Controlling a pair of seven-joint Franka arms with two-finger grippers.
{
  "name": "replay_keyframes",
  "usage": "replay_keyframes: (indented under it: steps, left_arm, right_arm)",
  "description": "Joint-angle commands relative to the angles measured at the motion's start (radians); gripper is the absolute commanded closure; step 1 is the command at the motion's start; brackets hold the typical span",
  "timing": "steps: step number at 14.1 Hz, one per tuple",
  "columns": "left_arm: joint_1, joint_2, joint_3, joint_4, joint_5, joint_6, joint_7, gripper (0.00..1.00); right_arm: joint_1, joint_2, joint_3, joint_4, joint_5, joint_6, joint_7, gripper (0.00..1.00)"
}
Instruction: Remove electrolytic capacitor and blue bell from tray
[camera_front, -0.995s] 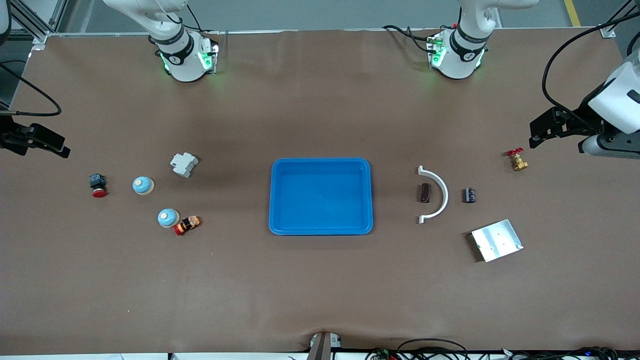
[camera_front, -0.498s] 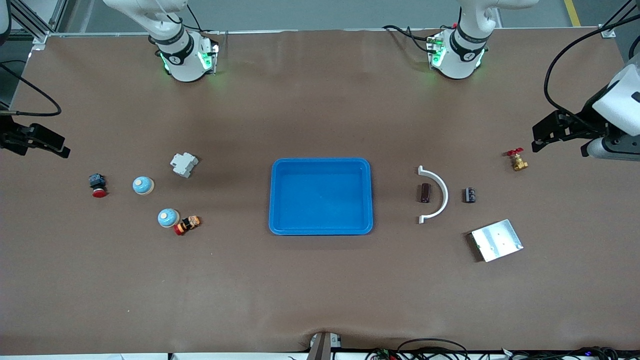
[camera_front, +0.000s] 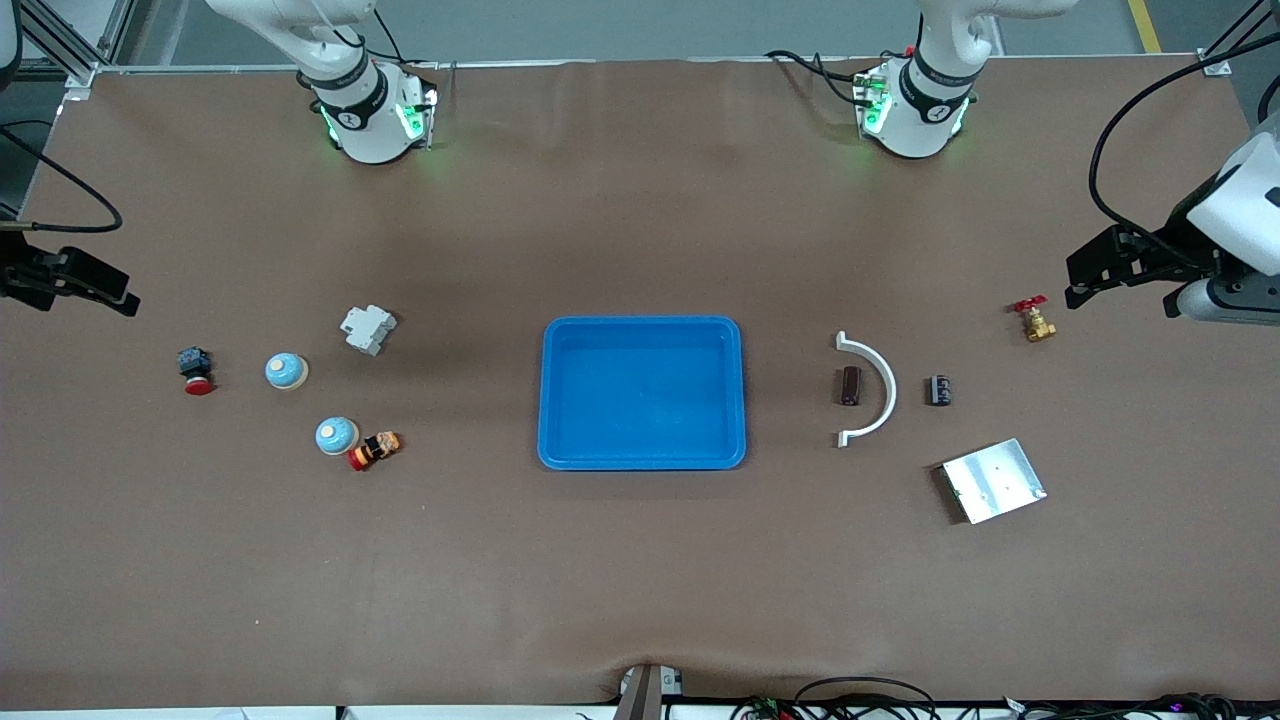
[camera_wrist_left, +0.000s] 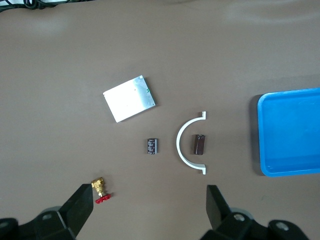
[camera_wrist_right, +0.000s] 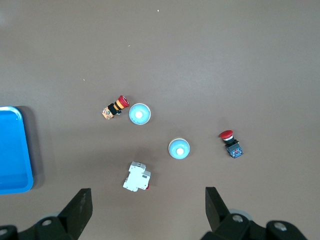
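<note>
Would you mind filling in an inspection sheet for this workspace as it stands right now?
Surface: brown table, blue tray at centre with nothing in it.
Job's things: brown capacitor inside the white arc; black capacitor beside the arc; two bells toward the right arm's end.
Clutter: metal plate, brass valve, grey breaker, two red pushbuttons.
Grippers: left gripper open, over the valve's end of the table; right gripper open, over the breaker's area; both hold nothing.
Cables: black cables at the table's nearest edge.
Surroundings: arm bases lit green.
</note>
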Motion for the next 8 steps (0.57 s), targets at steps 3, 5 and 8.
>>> replay_keyframes:
  steps: [3, 5, 8]
  left_arm:
    - [-0.001, -0.007, 0.002, -0.006, 0.037, 0.012, 0.009, 0.00]
    - [-0.002, -0.007, 0.000, -0.006, 0.034, 0.012, 0.011, 0.00]
    - [-0.004, -0.007, 0.000, -0.007, 0.029, 0.012, 0.009, 0.00]
  right_arm:
    - [-0.021, -0.018, 0.009, -0.014, 0.010, -0.002, -0.008, 0.00]
    - [-0.021, -0.018, 0.009, -0.014, 0.010, -0.002, -0.009, 0.00]
    - [-0.024, -0.018, 0.007, -0.014, 0.010, -0.004, -0.011, 0.00]
